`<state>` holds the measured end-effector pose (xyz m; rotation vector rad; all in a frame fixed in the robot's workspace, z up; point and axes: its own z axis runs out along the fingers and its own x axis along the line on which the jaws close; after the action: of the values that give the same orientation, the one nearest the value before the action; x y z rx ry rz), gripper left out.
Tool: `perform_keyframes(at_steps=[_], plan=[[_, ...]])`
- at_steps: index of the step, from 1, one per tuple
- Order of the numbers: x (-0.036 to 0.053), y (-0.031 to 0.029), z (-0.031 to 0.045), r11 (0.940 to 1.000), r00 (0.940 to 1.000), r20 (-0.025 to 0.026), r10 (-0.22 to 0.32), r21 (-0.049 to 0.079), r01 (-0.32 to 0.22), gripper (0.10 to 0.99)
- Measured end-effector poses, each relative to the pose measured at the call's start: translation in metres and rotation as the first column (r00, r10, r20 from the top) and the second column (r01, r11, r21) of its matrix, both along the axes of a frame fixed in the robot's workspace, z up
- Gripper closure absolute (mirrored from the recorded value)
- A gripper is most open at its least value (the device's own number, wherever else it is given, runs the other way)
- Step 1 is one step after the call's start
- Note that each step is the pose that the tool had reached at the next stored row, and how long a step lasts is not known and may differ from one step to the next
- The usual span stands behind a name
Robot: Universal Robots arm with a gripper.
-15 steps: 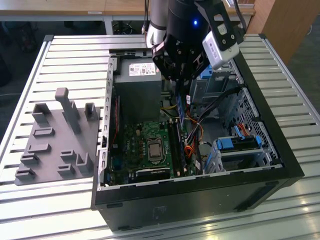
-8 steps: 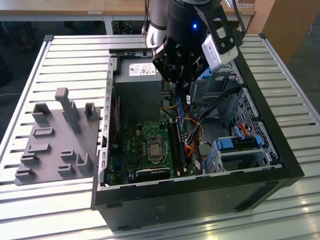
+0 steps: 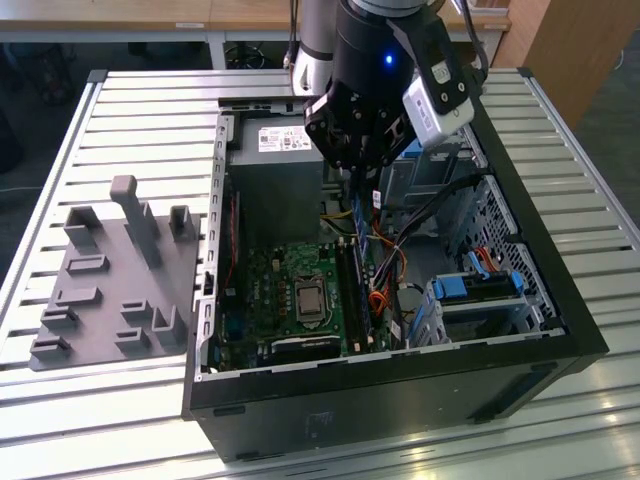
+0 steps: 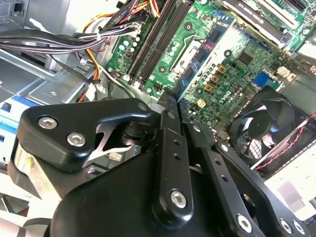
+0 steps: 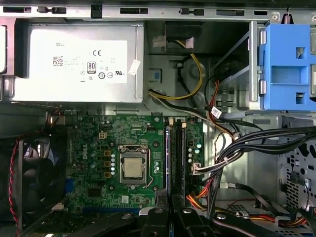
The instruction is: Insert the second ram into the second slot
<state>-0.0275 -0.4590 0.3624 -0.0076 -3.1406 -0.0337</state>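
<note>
Motherboard (image 3: 300, 290) lies exposed, and over the memory slots (image 3: 352, 290) along its edge at the exterior view's right the gripper (image 3: 357, 185) hangs clenched on the second ram (image 3: 356, 212), which is not yet seated.

Bright, even light — glare on the table (image 3: 600, 430).
</note>
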Motion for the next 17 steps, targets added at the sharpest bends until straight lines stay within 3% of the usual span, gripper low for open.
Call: perform_keyframes(at_steps=[17], plan=[[0.0000, -0.0001, -0.0106, 0.9999, 0.9999, -0.0001, 0.010, 0.000, -0.010, 0.949]])
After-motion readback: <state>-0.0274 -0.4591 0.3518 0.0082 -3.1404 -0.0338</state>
